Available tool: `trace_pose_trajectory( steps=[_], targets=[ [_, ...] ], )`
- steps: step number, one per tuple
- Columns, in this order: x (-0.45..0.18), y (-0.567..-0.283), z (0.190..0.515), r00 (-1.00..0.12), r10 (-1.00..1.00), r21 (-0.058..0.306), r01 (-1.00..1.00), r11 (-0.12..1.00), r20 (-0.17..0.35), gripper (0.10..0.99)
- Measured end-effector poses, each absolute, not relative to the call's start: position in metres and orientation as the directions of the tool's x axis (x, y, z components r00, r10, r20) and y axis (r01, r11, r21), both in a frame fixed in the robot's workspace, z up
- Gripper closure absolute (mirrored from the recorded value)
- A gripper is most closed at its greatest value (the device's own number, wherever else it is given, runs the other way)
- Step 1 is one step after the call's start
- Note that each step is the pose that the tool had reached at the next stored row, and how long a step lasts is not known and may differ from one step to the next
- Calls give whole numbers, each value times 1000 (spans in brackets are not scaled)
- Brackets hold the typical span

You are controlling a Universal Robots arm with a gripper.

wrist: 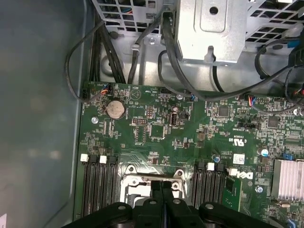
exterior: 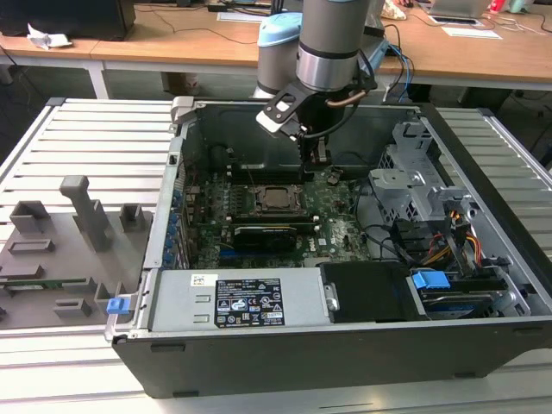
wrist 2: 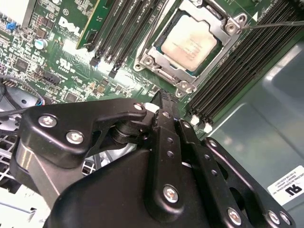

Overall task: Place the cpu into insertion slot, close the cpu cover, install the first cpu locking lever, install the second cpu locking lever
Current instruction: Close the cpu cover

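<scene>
The cpu [wrist 2: 190, 40], silver-faced with a tan rim, lies flat in the insertion slot [wrist 2: 148, 61] on the green motherboard [exterior: 338, 216]. The cpu cover [wrist 2: 227, 42], a metal frame, is folded down around the chip. One thin lever rod [wrist 2: 278, 22] sticks out sideways from a corner of the socket; another rod [wrist 2: 153, 34] runs along the socket's side. My gripper [exterior: 313, 166] hangs just above the board, beside the socket on the exterior view's right. Its black fingers [wrist: 157, 192] are pressed together with nothing between them, and they hide part of the socket [wrist: 151, 175].
Long black memory slots [wrist: 97, 190] flank the socket on both sides. A black card [exterior: 263, 235] lies in front of it. A metal drive cage [exterior: 414, 177], loose cables [exterior: 392, 237] and the case walls close in. A grey fixture [exterior: 60, 250] sits outside the case.
</scene>
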State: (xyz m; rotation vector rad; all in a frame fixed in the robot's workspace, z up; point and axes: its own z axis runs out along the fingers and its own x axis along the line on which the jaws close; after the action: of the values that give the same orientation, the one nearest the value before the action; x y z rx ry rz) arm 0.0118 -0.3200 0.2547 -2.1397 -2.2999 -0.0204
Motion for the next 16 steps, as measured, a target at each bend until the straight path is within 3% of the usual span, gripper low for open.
trace_pose_trajectory(
  steps=[16],
  targets=[
    [-17,-320,254,-72,997,9,997,72,10,980]
  ],
)
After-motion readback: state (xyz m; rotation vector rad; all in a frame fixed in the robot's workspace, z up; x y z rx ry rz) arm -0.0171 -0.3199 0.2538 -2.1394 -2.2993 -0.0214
